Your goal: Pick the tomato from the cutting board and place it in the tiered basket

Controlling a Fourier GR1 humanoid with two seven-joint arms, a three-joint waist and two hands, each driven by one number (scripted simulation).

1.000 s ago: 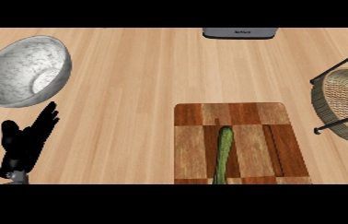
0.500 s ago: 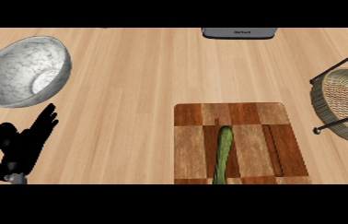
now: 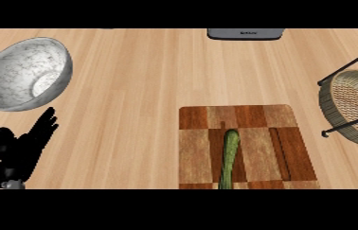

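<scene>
Little has moved since half a second ago: we log the left hand a touch lower and nearer the view's left edge; all else sits as it did.

Left to right:
- Left hand: low at the left edge, fingers straight and up, holding nothing. We read it as resting, well apart from the board.
- Bowl: white, grey-veined, like marble, tilted, just above the hand on the surface.
- Grey box: at the far edge, cut off by the view.
- Board: chequered wood, right of centre. We see no tomato on it. It carries one long green vegetable, which we take for a cucumber, lying lengthwise down the board's middle, its near end cut off by the lower edge.
- Basket: dark wire frame with a woven tray, at the right edge, just beside the board's far right corner.
- Right hand: not in view.

Handling, our judgement: the cucumber should be stiff, fairly light and smooth-skinned, so it may slip or roll. We would close the fingers and thumb across its narrow width near mid-length, to keep it balanced. The right hand is the nearer choice, given that the cucumber lies right of centre. The pick has not yet begun.
</scene>
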